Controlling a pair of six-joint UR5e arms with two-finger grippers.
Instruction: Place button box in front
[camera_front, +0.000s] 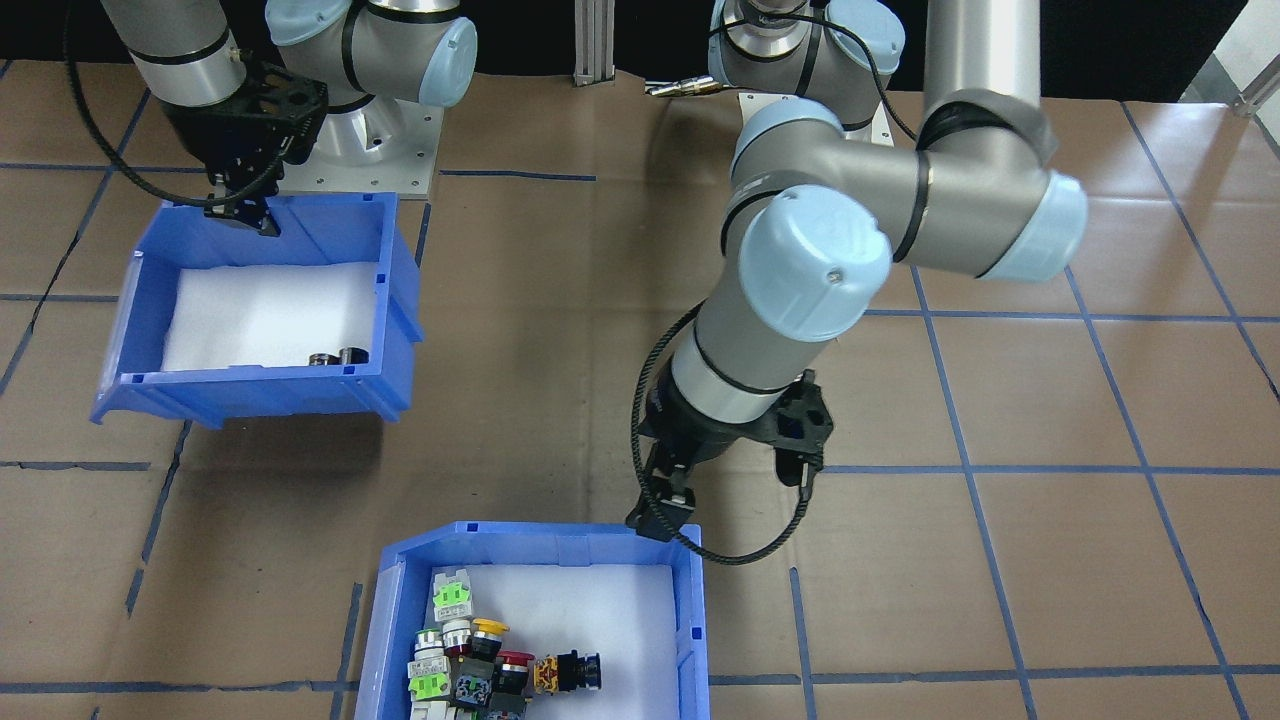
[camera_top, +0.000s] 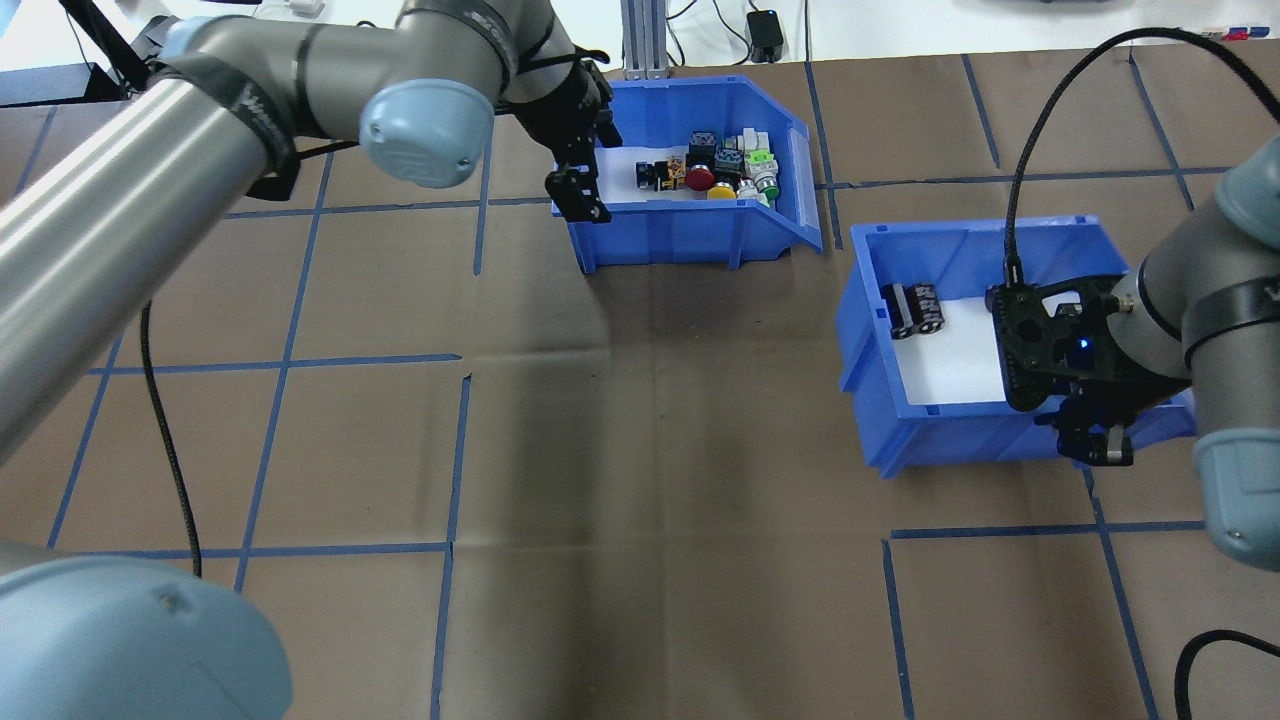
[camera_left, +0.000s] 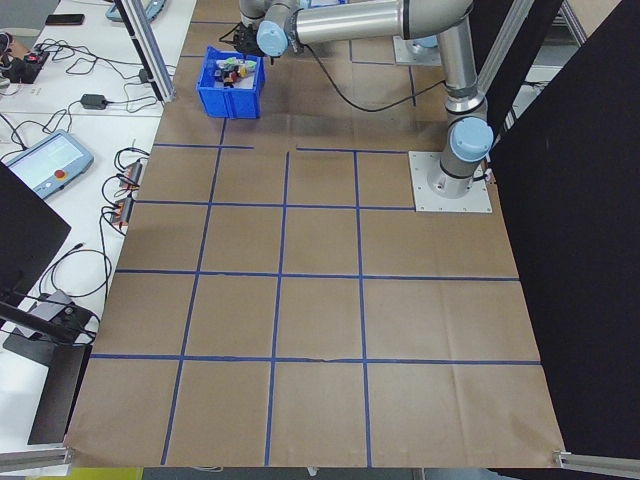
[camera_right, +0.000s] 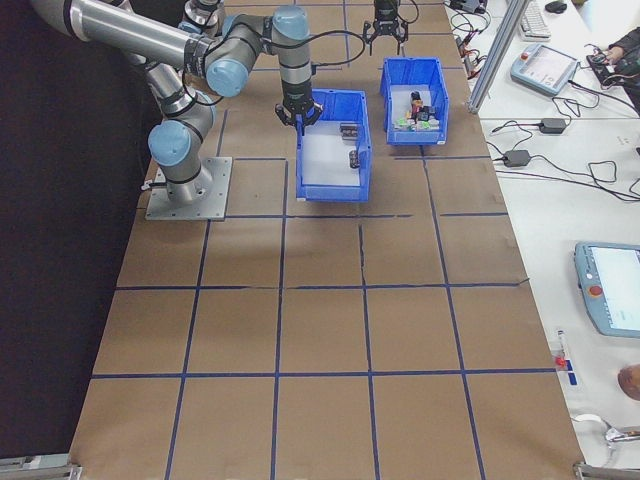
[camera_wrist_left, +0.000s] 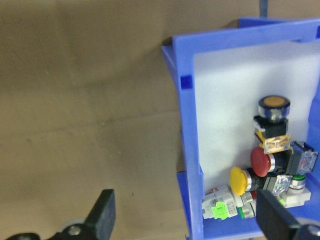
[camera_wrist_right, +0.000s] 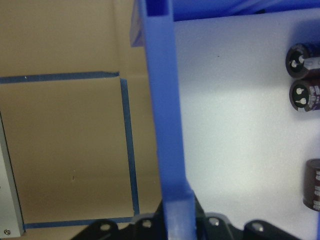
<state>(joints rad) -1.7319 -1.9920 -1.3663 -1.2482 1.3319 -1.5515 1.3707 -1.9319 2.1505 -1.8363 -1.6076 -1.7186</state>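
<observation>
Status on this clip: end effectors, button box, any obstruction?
Left end effector open, above the button box wall. Right end effector shut on the other blue bin wall. Button box at the far edge. Nothing in the way.

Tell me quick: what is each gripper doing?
Left gripper: open, above the button box wall.
Right gripper: shut on the other blue bin wall.

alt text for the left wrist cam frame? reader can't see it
Looking down from the left gripper, its open fingers hover above the blue side wall of the button box, one finger over the brown table paper, one over the box. On the white liner lies a cluster of push-button switches with orange, red, yellow and green caps.
</observation>
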